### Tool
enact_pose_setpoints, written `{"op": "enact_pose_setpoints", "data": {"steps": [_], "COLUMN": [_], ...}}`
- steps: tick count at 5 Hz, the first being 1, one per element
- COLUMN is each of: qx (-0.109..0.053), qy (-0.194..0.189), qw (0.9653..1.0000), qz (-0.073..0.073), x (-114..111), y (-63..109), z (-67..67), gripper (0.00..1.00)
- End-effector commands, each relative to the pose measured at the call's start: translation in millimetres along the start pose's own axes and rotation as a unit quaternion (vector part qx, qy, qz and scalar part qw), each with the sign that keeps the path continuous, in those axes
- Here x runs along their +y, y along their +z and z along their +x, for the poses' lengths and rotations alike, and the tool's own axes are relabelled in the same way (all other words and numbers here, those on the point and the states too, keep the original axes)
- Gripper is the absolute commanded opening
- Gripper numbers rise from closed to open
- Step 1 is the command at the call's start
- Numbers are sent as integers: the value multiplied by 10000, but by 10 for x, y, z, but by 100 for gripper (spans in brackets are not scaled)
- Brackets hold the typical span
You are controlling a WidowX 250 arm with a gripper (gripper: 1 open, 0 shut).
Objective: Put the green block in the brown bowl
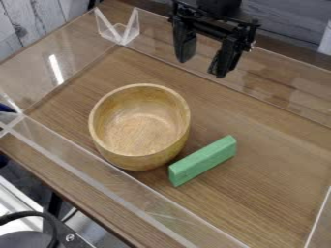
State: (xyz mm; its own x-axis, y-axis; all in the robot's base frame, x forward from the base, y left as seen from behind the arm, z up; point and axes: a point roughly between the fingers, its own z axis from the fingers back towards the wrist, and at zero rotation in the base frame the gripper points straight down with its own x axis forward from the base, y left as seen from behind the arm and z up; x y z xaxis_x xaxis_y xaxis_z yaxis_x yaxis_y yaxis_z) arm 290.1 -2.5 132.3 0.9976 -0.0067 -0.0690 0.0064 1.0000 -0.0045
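Taking the bowl's middle as the centre of the clock, a dark round device (33, 232) sits at the picture's lower left corner, toward 7 o'clock. A clear strip (54, 151) crosses the wooden tabletop (272, 145) at about 8 o'clock, and a clear, angular piece (119, 23) lies close to 12, well apart from the rim. Then comes the brown bowl (139, 126), upright, its wide mouth facing up and its pale inside showing nothing in it. The green block (203, 161) lies flat on the table at the bowl's 4 o'clock, outside it and just beside the wall; its long axis runs from 8 to 2. I can't tell whether the 2 touch. My black gripper (206, 56) hangs out at 1 o'clock, well apart from both, with my 2 fingers (185, 50) spread wide and nothing held between them. Farthest right, another clear strip (319, 219) reaches the picture's edge, toward 4.
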Motion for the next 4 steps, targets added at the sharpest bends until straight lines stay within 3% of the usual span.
{"op": "enact_pose_setpoints", "data": {"steps": [1, 2, 3, 4], "qx": [68, 97, 95, 108], "qy": [-715, -1756, -2549, -3045], "qw": [9974, 9844, 9669, 9524], "qz": [27, 27, 36, 58], "x": [-95, -236, -386, -511], "y": [-65, -164, -305, -466], "z": [-126, -331, -492, -572], "gripper": [100, 100, 100, 100]}}
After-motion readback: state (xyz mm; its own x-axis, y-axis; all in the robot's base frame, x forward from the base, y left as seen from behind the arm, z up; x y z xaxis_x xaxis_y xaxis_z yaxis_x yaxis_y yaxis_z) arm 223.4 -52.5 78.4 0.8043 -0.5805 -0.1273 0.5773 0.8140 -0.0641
